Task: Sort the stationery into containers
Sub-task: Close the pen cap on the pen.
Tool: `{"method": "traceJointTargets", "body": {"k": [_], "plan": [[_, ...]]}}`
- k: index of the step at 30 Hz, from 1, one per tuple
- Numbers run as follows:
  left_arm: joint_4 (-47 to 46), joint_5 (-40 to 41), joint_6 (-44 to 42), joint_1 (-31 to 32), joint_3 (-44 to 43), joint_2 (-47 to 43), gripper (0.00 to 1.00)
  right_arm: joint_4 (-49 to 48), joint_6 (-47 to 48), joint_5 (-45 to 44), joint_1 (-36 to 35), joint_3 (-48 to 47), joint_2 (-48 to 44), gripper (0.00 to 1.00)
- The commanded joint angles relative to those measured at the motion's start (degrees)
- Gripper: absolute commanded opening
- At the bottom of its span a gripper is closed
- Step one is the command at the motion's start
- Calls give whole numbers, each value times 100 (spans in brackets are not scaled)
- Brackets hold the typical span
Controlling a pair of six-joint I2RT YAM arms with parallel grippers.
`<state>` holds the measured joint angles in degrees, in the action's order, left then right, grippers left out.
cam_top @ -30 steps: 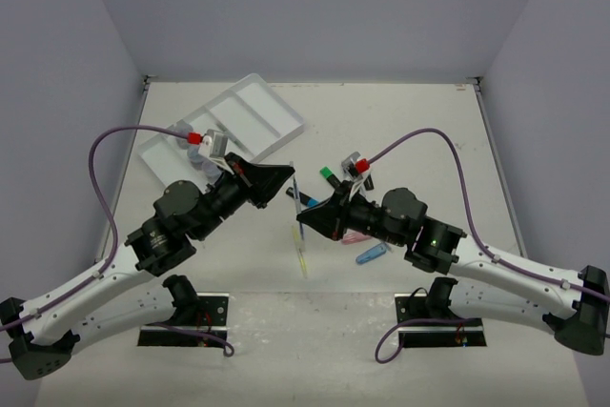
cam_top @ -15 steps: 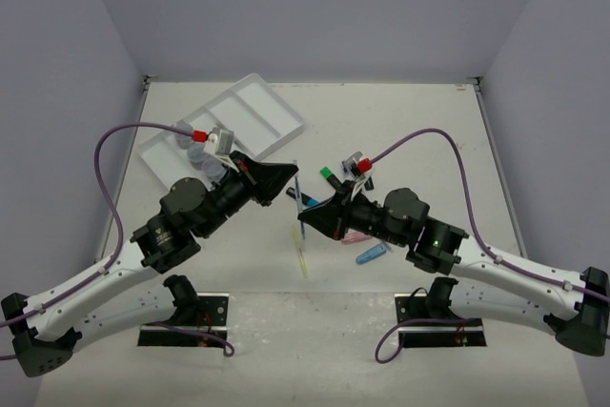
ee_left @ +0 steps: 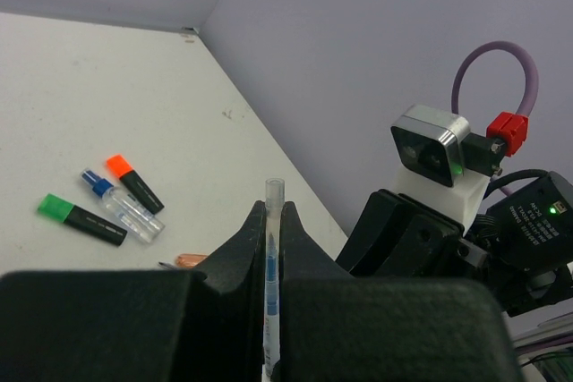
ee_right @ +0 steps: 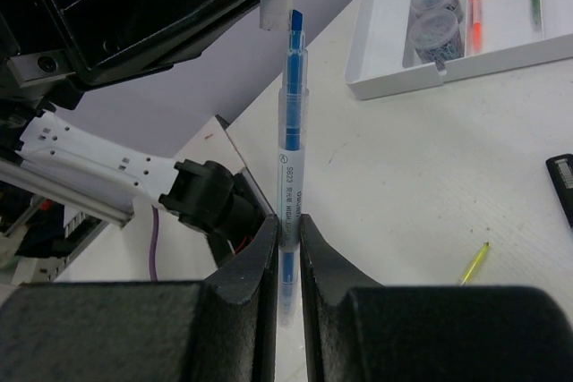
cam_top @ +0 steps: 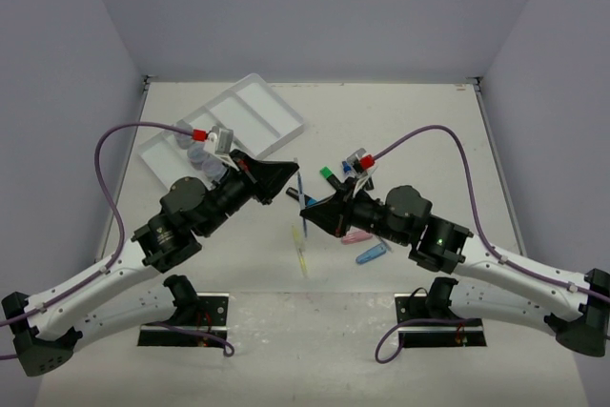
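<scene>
My left gripper (cam_top: pixel 286 172) (ee_left: pixel 274 207) is shut on a thin clear pen piece with blue inside (ee_left: pixel 272 248). My right gripper (cam_top: pixel 308 207) (ee_right: pixel 286 221) is shut on a blue highlighter pen (ee_right: pixel 292 140) and holds it upright above the table. The pen's bare blue tip points at the left gripper. In the right wrist view the clear piece (ee_right: pixel 273 2) sits just beside that tip. The pen shows between the two grippers in the top view (cam_top: pixel 301 190). The white compartment tray (cam_top: pixel 272 107) (ee_right: pixel 385 55) lies at the back left and holds small round jars (ee_right: pixel 436 31) and pens.
A yellow pen (cam_top: pixel 301 254) (ee_right: pixel 474 263) lies on the table below the grippers. A green-capped highlighter (ee_left: pixel 81 218), an orange-capped one (ee_left: pixel 134 183) and a blue-capped bottle (ee_left: pixel 121 206) lie together. Pink (cam_top: pixel 357 236) and blue (cam_top: pixel 372 254) oblong pieces lie under the right arm.
The right gripper has shifted slightly up and right with the blue pen. The left arm moved a little to the right. Both grips are unchanged.
</scene>
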<state>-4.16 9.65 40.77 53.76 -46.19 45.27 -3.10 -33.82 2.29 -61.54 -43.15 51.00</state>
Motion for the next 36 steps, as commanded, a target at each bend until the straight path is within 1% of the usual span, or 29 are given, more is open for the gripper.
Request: {"method": "traceJointTargets", "body": {"k": [1,9,13,16,25,36], "plan": [[-264,78,-146,3,-56,-17,0,-88,96,-122,-21,-562,-29,0],[-95,344,-324,3,-213,-176,0,-191,-88,-45,-25,-370,50,0],[-68,406,-397,3,-335,-202,0,-162,-127,252,-16,-433,199,0],[-27,373,-419,3,-436,-172,0,-59,-149,314,-25,-498,288,0],[3,380,-430,3,-461,-124,0,-68,-212,333,-25,-466,252,0],[-72,334,-377,3,-309,-71,0,145,-43,84,-27,-659,22,0]]}}
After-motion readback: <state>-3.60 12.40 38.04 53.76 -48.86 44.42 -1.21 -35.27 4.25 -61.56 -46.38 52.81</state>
